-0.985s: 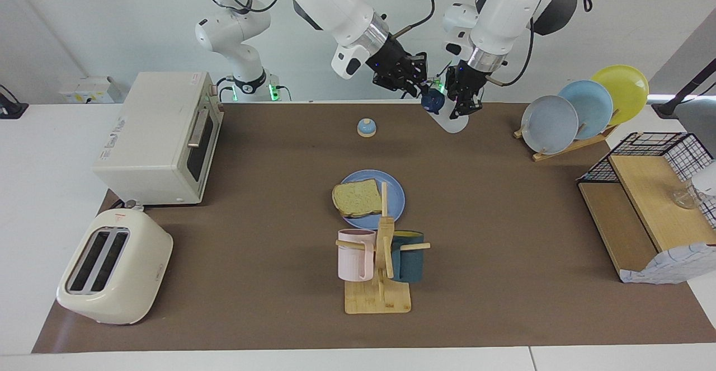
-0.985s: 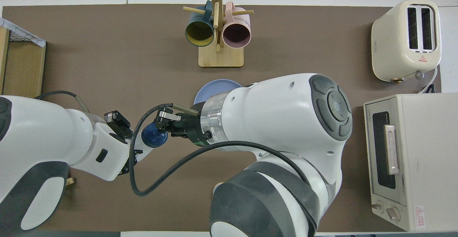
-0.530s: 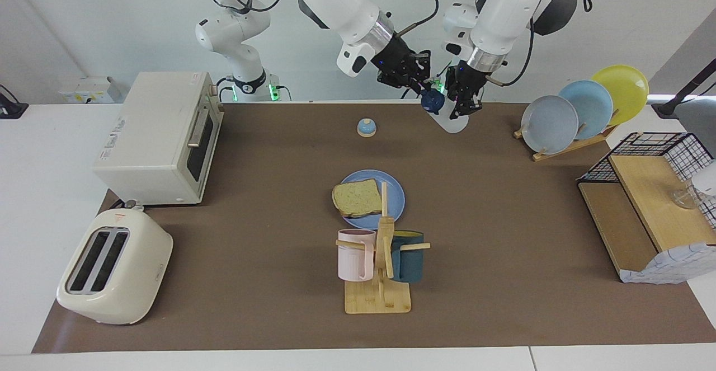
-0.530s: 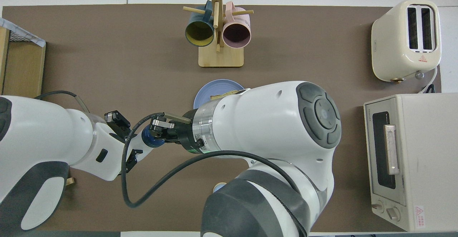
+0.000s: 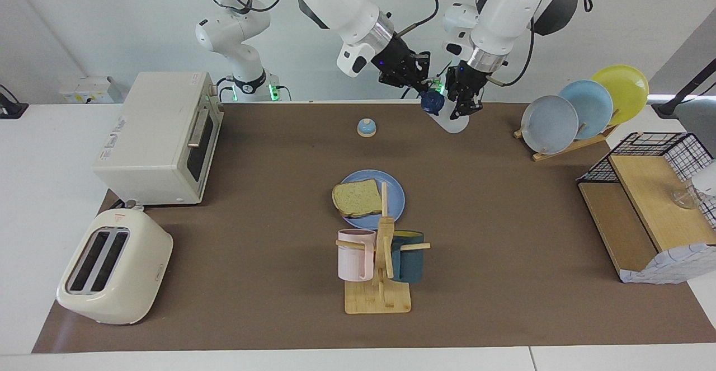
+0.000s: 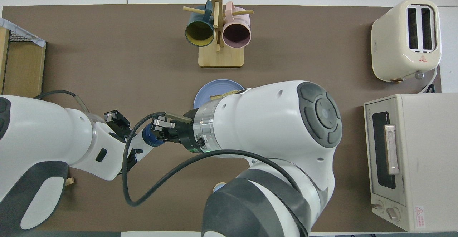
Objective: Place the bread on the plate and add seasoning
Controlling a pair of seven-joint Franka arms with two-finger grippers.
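Seasoning bottle point(image 5: 447, 114) upper middle of frame, up off table, tilted. Left gripper point(image 5: 465, 102) clamps white body. Right gripper point(image 5: 423, 87) pinches blue cap point(image 6: 152, 138). Bottle looks light, smooth, squeezable: grip body gently. Bread point(image 5: 357, 197) on blue plate point(image 5: 395, 198), frame centre.

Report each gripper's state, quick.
Left gripper: shut on the translucent white plastic seasoning bottle, held tilted in the air.
Right gripper: at the bottle's dark navy cap; open or shut cannot be told.

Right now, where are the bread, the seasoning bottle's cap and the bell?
bread point(image 5: 357, 197): facing view, middle of the slice's top face.
seasoning bottle's cap point(image 5: 432, 102): facing view, side of the navy cap.
bell point(image 5: 366, 126): facing view, blue dome.
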